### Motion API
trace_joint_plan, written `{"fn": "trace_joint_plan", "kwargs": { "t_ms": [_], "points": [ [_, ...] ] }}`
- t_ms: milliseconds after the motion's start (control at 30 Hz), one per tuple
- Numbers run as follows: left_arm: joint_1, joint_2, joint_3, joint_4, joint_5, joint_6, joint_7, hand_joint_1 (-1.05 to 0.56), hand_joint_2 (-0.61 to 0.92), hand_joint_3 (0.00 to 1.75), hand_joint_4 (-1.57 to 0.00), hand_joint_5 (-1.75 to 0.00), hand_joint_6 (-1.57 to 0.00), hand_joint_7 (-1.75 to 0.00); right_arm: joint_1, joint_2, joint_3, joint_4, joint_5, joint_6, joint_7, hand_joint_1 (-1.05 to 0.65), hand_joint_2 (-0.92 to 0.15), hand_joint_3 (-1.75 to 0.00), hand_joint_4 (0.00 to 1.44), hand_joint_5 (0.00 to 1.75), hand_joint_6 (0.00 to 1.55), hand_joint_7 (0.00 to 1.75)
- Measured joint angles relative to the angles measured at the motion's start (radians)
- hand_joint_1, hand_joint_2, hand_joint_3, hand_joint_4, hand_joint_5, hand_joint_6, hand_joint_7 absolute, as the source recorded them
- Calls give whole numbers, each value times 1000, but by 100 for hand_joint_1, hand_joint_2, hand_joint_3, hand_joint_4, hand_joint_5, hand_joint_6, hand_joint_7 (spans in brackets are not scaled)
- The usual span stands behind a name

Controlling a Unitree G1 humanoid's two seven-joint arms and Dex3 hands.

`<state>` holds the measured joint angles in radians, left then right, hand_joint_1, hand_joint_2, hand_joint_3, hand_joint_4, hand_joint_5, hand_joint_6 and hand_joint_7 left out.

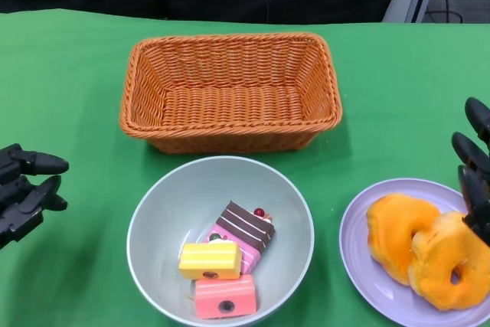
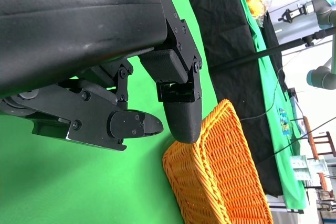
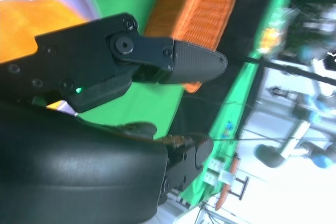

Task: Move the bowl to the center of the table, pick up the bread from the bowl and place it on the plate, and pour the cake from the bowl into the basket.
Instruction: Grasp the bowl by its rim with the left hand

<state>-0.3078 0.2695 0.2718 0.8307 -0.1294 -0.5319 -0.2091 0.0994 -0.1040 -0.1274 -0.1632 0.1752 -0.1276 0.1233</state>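
A grey bowl (image 1: 151, 220) sits at the near centre of the table and holds three cake pieces: one yellow (image 1: 209, 260), one pink (image 1: 225, 296), one chocolate-striped (image 1: 246, 231). Two orange ring-shaped breads (image 1: 394, 231) (image 1: 452, 262) lie on the lilac plate (image 1: 360, 266) at the near right. My right hand (image 1: 475, 166) hovers at the plate's far right edge, fingers spread well above the nearer bread, gripping nothing. In the right wrist view the fingers (image 3: 194, 59) reach out straight past the bread (image 3: 37, 19). My left hand (image 1: 27, 189) hovers shut, left of the bowl.
An orange wicker basket (image 1: 230, 40) stands empty behind the bowl, also seen as the basket (image 2: 220, 171) beyond my left hand's fingers (image 2: 181, 114). Green cloth covers the table; a black backdrop lies behind its far edge.
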Motion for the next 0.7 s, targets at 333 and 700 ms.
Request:
{"fn": "trace_joint_plan", "kwargs": {
  "t_ms": [333,700],
  "points": [
    [-3,2,0,12,1,-10,0,-4,92,37,-81,-125,-88,-85,-8,96,-22,-45,455,202,124,-62,-92,-16,48,78,69,7],
    [-3,7,-1,12,2,-39,-13,-4,92,36,-82,-126,-88,-86,12,92,-15,-66,433,231,154,-24,-88,-40,64,140,66,92]
  ]
}}
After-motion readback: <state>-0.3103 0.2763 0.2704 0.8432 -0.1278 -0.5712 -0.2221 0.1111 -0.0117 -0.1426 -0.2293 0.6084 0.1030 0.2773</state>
